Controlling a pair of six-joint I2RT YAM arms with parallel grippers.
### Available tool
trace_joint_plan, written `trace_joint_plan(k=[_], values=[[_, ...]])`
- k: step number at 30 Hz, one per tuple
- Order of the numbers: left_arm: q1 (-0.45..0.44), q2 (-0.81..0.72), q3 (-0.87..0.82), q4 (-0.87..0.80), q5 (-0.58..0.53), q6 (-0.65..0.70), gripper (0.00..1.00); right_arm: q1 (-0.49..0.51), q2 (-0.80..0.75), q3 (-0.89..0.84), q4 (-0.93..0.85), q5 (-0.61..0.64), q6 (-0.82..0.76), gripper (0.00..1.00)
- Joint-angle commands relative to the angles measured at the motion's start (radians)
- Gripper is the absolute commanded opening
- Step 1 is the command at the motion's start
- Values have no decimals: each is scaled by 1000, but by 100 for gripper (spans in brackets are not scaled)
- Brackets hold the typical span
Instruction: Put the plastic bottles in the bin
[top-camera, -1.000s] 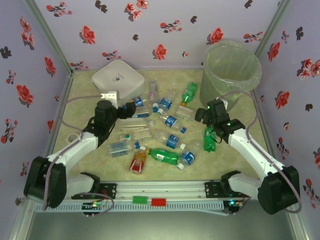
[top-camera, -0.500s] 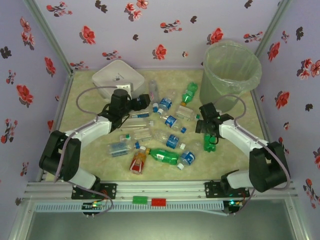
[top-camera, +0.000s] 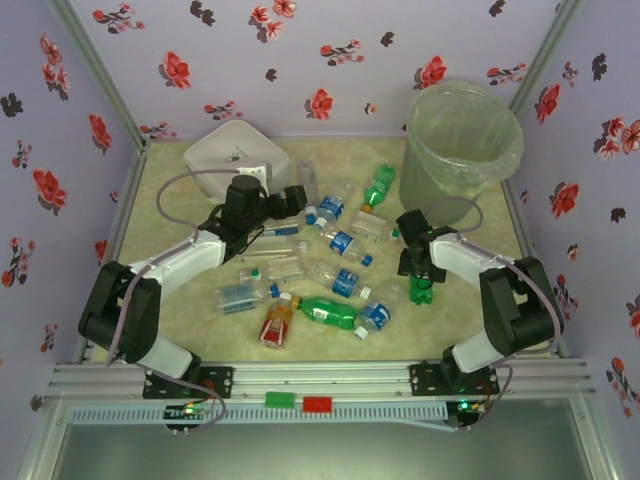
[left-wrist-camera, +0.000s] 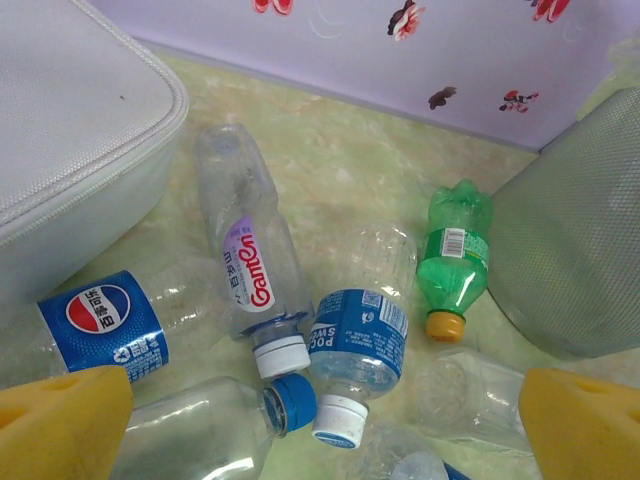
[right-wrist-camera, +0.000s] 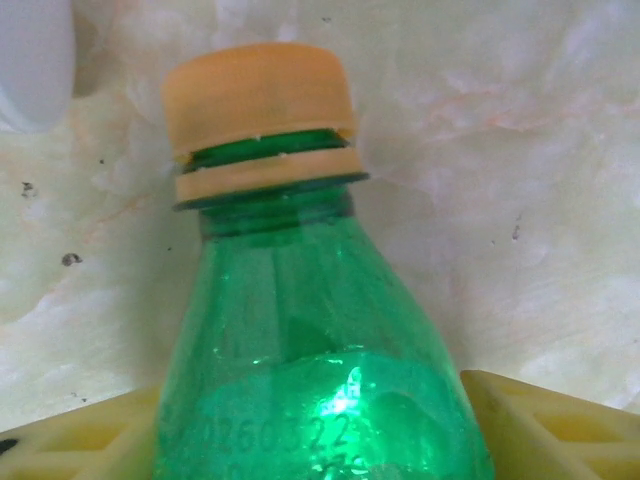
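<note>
Plastic bottles lie scattered over the table's middle: several clear ones with blue labels, a green one and a red-orange one. The bin stands at the far right. My right gripper is down on a green bottle; in the right wrist view its orange-capped neck sticks out ahead, and the yellow pads press both sides of its body. My left gripper hangs open above a blue-labelled bottle and a clear Ganten bottle, gripping nothing.
A white square lidded box sits at the far left, just behind the left gripper. Another green bottle lies beside the bin's base. Flowered walls close in the table on three sides.
My right gripper has dropped onto the green bottle and its jaws have closed in on it. The left gripper has shifted right, over the bottles by the white box, still open.
</note>
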Motion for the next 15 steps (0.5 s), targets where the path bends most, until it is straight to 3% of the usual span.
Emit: trace_joint_plan(k=[1, 8, 15], values=[[-4, -2, 18, -48, 2, 19, 100, -4, -9, -6, -2, 1, 12, 61], [-4, -14, 6, -90, -4, 51, 100, -3, -67, 7, -26, -14, -20, 43], [4, -50, -36, -122, -138, 41, 100, 2, -162, 119, -72, -103, -51, 39]])
